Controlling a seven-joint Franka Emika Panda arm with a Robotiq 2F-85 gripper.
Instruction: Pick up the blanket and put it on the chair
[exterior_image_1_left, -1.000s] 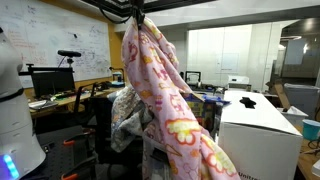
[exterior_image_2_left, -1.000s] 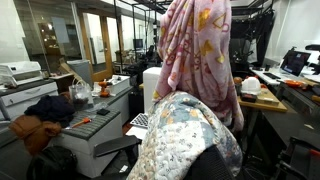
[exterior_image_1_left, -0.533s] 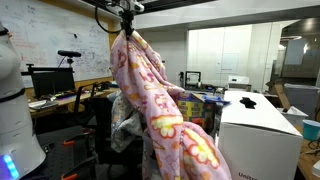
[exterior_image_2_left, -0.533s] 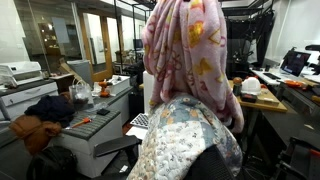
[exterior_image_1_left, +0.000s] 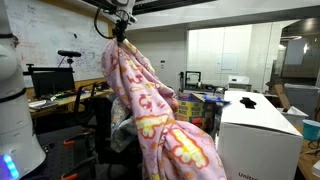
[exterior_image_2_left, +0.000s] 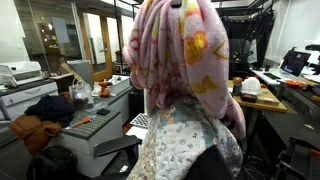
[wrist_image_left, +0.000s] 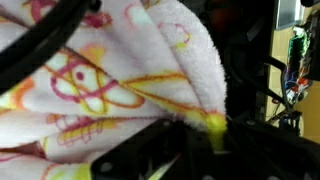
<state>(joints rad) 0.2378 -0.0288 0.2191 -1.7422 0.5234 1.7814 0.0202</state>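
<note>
Pick is done: the blanket is held aloft, its bunched top clamped in the closed gripper, with the rest hanging in a long drape. In the wrist view, fleece is seen pinched between the jaws. The lower folds hang over the chair, which is already draped with a grey-and-white cloth. Left to do: blanket to be lowered onto the chair and released. Contact with the seat cannot be told.
</note>
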